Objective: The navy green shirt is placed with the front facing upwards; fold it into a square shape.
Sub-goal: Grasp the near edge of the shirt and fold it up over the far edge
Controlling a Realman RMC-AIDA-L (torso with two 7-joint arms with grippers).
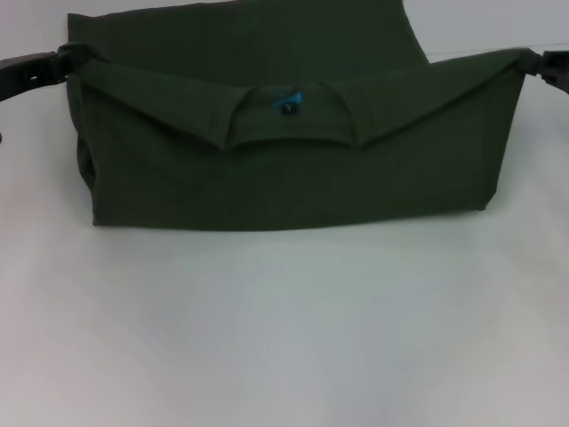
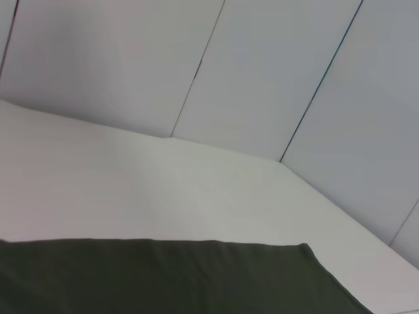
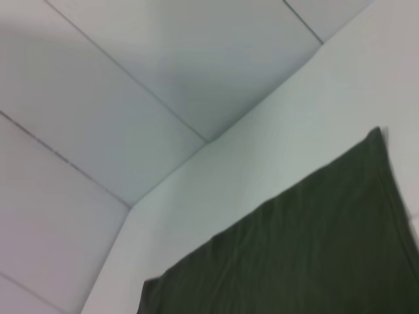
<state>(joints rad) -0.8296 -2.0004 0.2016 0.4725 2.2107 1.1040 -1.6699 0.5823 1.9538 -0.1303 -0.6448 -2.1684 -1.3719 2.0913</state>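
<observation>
Both pincers (image 1: 62, 60) (image 1: 532, 60) clamped on navy green shirt (image 1: 293, 169) corners, lifted.

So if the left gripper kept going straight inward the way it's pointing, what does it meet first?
The navy green shirt: the left gripper is already at its upper corner, so the fabric comes first, though depth is unclear.
</observation>
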